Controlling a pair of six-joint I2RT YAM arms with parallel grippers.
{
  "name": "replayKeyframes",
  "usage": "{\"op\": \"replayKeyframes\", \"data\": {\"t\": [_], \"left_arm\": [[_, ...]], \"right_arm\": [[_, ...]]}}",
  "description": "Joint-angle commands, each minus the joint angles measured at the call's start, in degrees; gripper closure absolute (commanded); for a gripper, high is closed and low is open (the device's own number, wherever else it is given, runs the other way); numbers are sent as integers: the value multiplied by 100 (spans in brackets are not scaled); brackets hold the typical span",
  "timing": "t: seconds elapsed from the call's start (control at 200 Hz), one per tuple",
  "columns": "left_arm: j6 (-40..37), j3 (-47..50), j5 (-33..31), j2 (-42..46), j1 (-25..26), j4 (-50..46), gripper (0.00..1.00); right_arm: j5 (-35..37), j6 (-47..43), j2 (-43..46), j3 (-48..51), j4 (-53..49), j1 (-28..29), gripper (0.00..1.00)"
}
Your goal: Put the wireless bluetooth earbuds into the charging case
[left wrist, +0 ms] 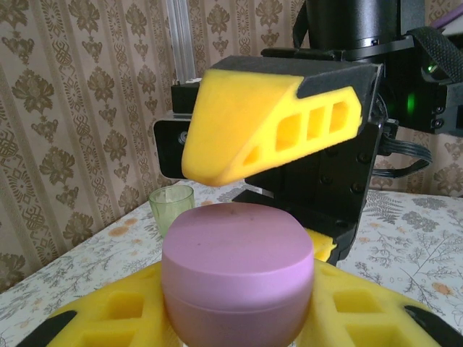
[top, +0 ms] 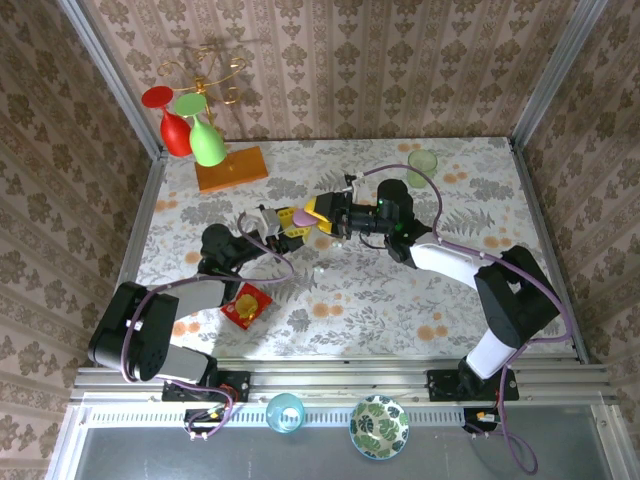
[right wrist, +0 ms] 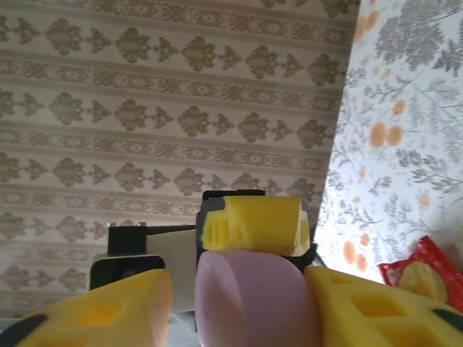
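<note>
You are working over a table [top: 500, 190] that is wearing a floral cloth of grey fronds and orange blossoms. Brown-and-cream damask wallpaper [top: 400, 60] is closing it in on three sides, with aluminium posts [top: 110, 75] running up the corners.

Just left of the table's centre, your left gripper [top: 292, 223] is pinching the pink-purple charging case [left wrist: 237, 267] between its yellow fingers. Your right gripper [top: 316, 212] is reaching in from 3 o'clock with its jaws spread around the case, one finger hovering clear over the lid.

At 10 o'clock an orange stand [top: 232, 168] with a gold wire rack is carrying a red glass [top: 175, 132] and a green glass [top: 207, 143], both hanging bowl-down. A pale green cup [top: 422, 160] is standing at 1 o'clock, and a red packet [top: 246, 305] is lying at 7 o'clock.
</note>
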State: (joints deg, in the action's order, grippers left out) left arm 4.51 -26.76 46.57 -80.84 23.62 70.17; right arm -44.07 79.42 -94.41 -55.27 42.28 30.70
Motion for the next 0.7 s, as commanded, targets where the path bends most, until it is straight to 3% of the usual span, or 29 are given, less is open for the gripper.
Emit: {"op": "replayKeyframes", "data": {"t": [0.0, 0.29, 0.56, 0.695], "left_arm": [[51, -122, -97, 155, 33, 142, 83], [-141, -118, -249, 7, 32, -22, 80], [-324, -16, -326, 19, 38, -223, 20], [-807, 96, -492, 176, 50, -926, 6]], "right_arm": [[-308, 532, -54, 52, 835, 16, 57], [-217, 181, 141, 76, 324, -2, 80], [207, -398, 162, 158, -244, -270, 81], [785, -1100, 222, 395, -1098, -611, 81]]}}
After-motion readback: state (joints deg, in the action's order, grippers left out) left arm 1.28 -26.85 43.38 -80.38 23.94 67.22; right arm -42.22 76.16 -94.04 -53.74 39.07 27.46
